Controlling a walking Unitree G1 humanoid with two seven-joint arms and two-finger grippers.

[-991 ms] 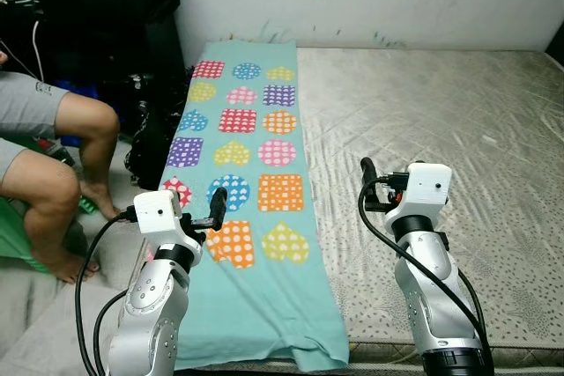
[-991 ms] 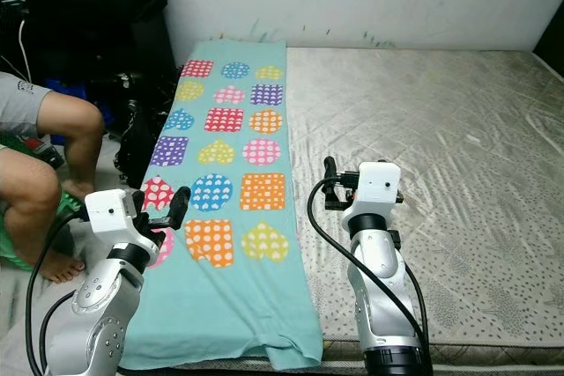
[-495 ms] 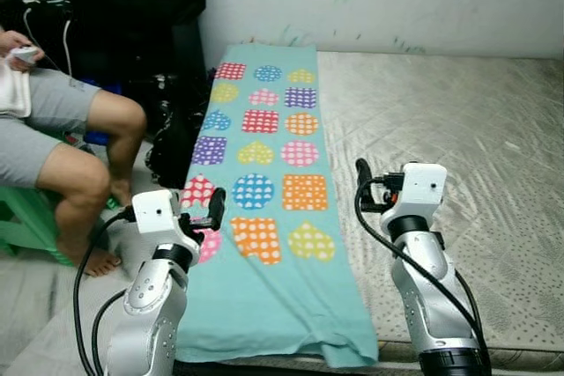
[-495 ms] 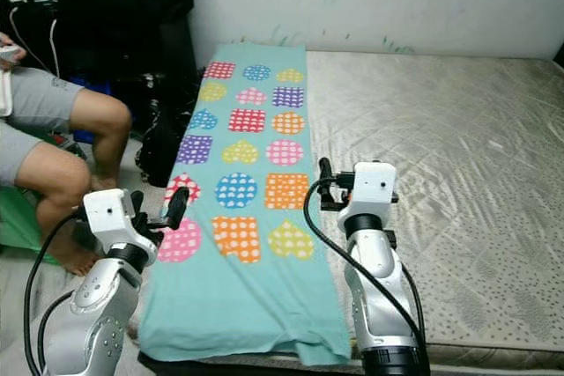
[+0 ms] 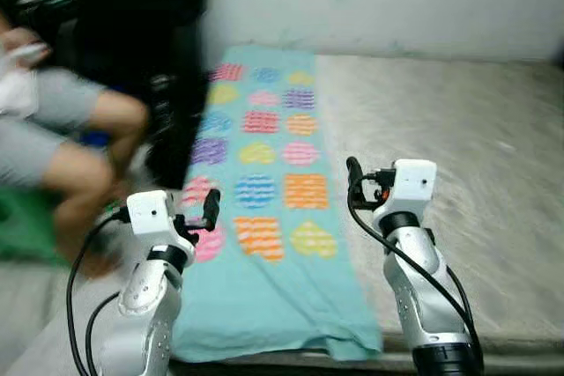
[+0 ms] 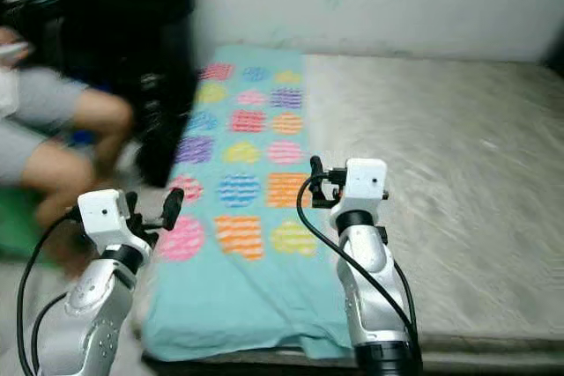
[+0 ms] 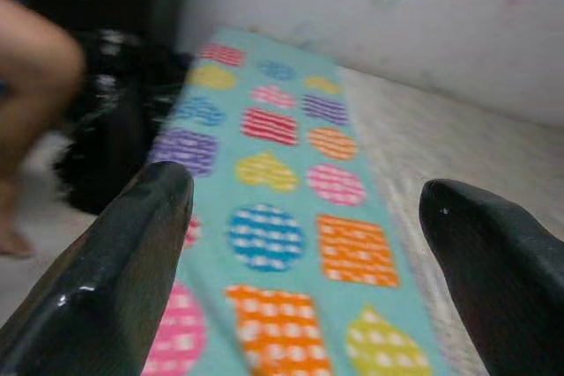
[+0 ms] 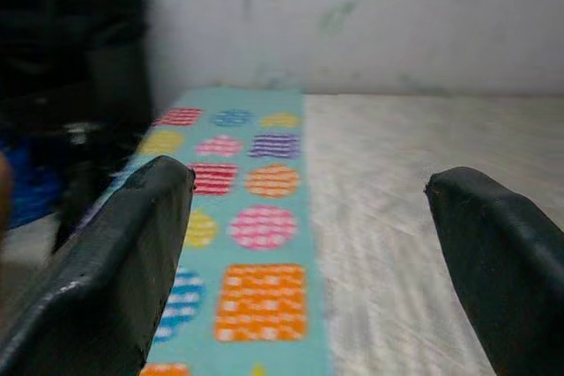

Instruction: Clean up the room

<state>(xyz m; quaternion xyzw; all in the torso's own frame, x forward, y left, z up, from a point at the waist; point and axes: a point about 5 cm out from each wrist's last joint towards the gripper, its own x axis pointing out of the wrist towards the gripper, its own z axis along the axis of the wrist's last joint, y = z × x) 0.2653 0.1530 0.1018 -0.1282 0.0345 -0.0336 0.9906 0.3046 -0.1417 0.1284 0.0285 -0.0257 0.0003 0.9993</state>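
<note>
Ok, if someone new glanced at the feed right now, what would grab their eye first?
Most likely the turquoise blanket with its bright dotted hearts, squares and circles, spread along the left edge of the bare grey mattress up to the white wall. Next, the left gripper and right gripper, both open, raised over the near end of the bed. A person sits on the robot's left, blurred.

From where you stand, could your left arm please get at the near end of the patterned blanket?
Probably yes. The left gripper is open and hovers over the left edge of the blanket, which lies flat on the mattress with nothing between them. The person sits off to the side.
</note>
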